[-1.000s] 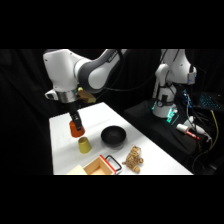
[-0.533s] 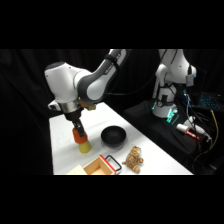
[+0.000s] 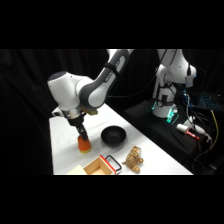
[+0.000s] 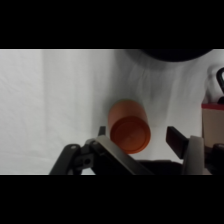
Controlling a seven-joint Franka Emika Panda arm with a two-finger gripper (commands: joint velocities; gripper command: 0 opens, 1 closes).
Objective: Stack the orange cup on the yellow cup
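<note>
- On the white table (image 3: 62,145), the orange cup (image 3: 85,145) stands upside down, flat base up, long axis vertical; the yellow cup is under it.
- Gripper (image 4: 137,137) fingers are apart, flanking the cup.
- Nearby, a black bowl (image 3: 113,135) and wooden box (image 3: 97,167).

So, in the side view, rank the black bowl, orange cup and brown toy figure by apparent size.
1. Round black bowl, largest.
2. Brown toy figure, though it sits nearer the camera.
3. Small orange-red plastic cup, smallest, partly hidden by the gripper.

You had the orange cup (image 3: 85,145) on the table (image 3: 62,137), the black bowl (image 3: 113,135) just right of it, the box (image 3: 99,166) in front.
</note>
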